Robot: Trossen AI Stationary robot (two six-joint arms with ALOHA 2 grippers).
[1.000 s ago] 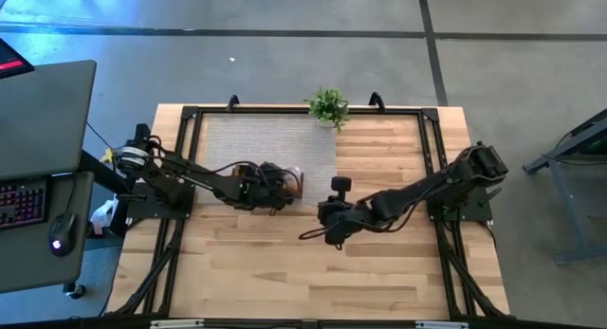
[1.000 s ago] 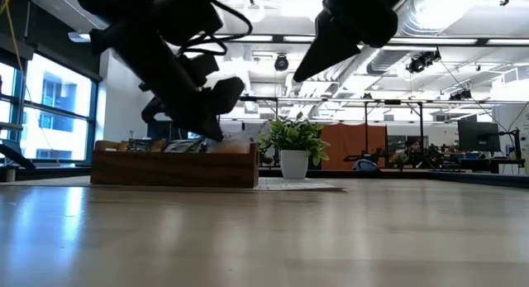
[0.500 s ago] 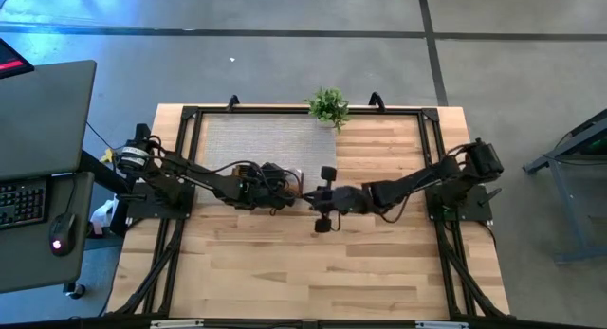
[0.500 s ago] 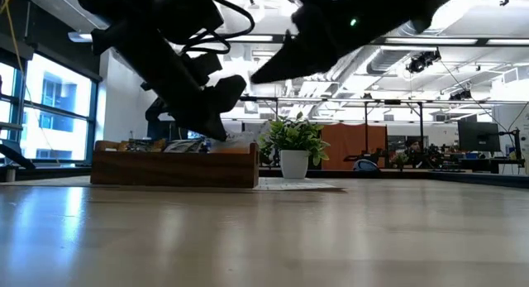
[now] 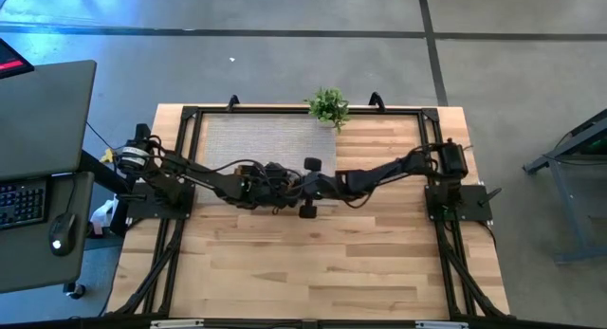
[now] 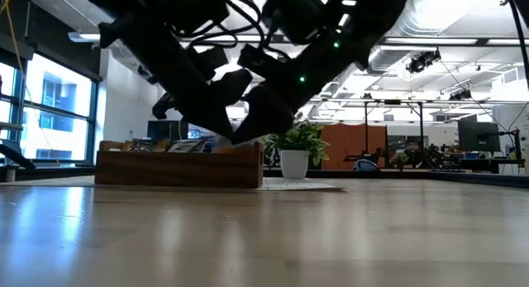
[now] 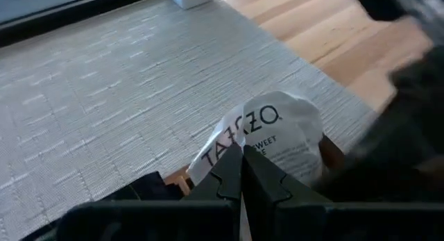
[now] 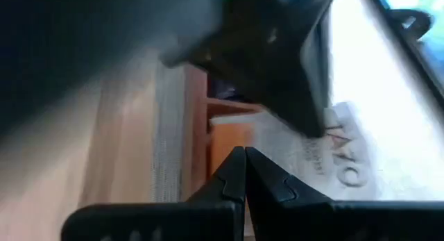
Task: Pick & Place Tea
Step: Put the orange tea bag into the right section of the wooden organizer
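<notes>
At centre frame my right gripper (image 5: 302, 189) has swung in from the right, pinched empty, beside my left gripper (image 7: 241, 164), clamping a white sachet (image 7: 267, 133) over the tray (image 6: 178, 165) (a handover seems likely).

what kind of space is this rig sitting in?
Probably an open-plan robotics lab or workshop: exposed ceiling ducting, polished concrete floor, and a side desk with keyboard and mouse.
</notes>
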